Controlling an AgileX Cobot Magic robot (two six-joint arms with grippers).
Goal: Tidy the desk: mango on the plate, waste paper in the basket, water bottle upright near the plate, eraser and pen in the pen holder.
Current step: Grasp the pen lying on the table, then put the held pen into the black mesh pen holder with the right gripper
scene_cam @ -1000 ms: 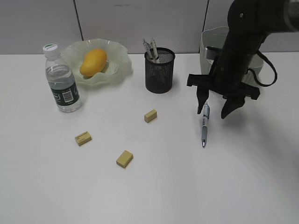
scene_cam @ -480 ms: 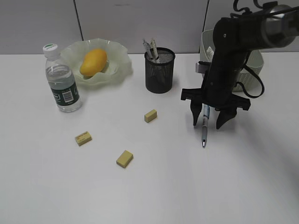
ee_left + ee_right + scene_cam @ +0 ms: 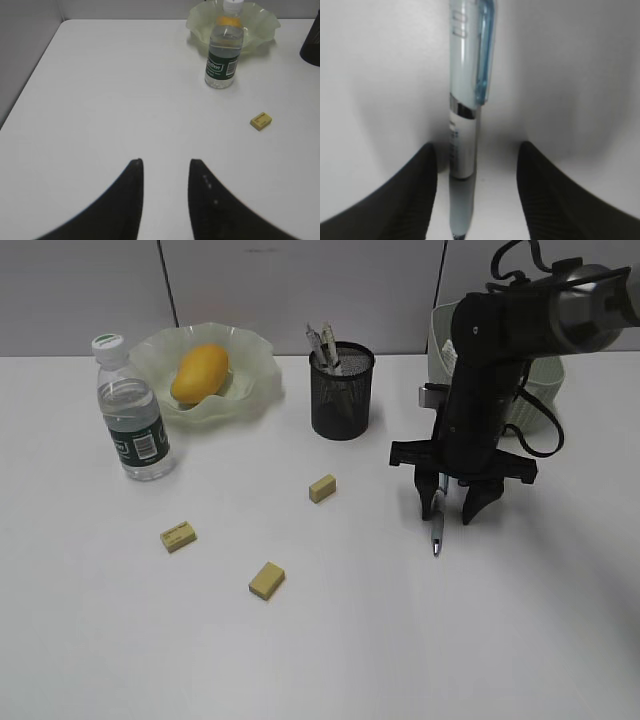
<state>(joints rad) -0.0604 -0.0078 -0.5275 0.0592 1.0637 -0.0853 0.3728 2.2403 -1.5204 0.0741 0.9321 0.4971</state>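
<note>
1. Behind the right claw [image 3: 445, 512], a wall of pale grey panels [image 3: 300, 280] stands along the far edge of the white desk [image 3: 400, 640].
2. One dark seam [image 3: 441, 280] between panels rises almost straight behind the claw; a second seam [image 3: 168, 285] is far to its left.
3. In the left wrist view, another grey wall [image 3: 25, 30] borders the desk's side.
4. The light is soft and even, with only faint shadows on the desk near the claw.

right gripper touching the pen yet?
Apart. Right wrist view: the pen lies between the right gripper fingers, with white desk showing on both sides.
</note>
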